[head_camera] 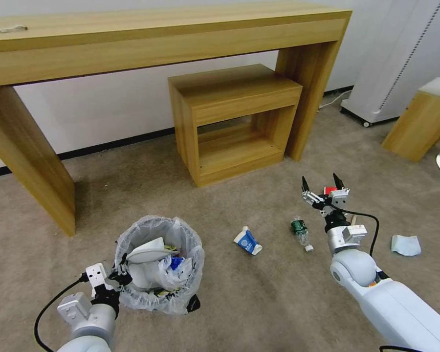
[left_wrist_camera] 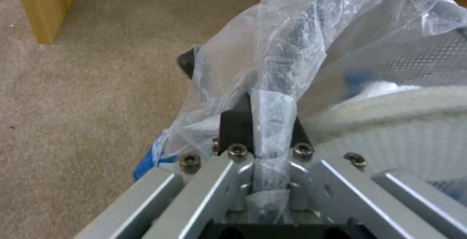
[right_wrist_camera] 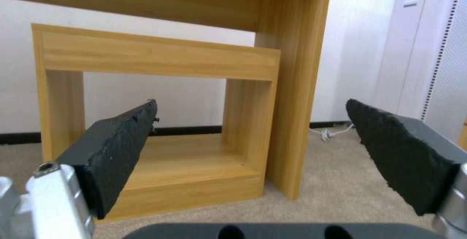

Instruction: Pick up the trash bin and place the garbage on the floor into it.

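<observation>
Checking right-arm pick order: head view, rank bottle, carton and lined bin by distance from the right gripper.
From the open right gripper:
1. Green-label clear plastic bottle, just below-left.
2. Blue-white crumpled carton, farther left.
3. Black bag-lined trash bin, far left, rim clamped in left gripper.

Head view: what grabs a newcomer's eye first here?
The small round black trash bin with its frilled whitish plastic liner, stuffed with litter, sits on the beige carpet at lower left, the left gripper clamped on its rim. To the right, the right gripper hangs open above the carpet, near a blue-white carton and a green-label bottle.
</observation>
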Tool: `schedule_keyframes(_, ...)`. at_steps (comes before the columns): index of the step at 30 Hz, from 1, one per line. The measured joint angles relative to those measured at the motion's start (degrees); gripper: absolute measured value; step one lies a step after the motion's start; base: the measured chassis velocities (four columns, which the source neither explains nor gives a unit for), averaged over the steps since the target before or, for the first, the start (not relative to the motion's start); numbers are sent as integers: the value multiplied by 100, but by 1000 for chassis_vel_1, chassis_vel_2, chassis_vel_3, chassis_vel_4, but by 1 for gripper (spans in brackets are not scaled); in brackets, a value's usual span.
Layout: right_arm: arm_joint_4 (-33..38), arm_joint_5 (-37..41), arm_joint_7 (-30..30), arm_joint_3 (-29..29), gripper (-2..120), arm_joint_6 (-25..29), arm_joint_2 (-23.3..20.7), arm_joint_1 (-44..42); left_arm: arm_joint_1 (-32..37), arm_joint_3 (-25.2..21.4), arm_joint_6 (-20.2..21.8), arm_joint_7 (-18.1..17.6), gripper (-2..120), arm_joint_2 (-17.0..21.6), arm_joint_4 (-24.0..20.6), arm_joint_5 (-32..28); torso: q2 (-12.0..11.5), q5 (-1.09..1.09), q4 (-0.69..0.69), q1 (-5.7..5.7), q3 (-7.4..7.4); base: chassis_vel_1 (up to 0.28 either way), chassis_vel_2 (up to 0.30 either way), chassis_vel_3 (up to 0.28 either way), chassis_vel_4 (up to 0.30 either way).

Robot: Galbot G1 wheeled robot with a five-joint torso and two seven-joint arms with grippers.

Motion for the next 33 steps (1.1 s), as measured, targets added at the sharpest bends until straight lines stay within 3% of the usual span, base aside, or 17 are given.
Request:
schedule_keyframes(28,11,-18,-125,228,100,83,-7,-190,36,-11,-25,-12,1,-34,-20,22,0,0,0,0,0,0,0,0,0)
schedule_keyframes(33,33,-24,-120,252,99,82,-15,-208,62,2,-46,9,1,-50,-22,53,0,0,0,0,0,-128,139,130,-127)
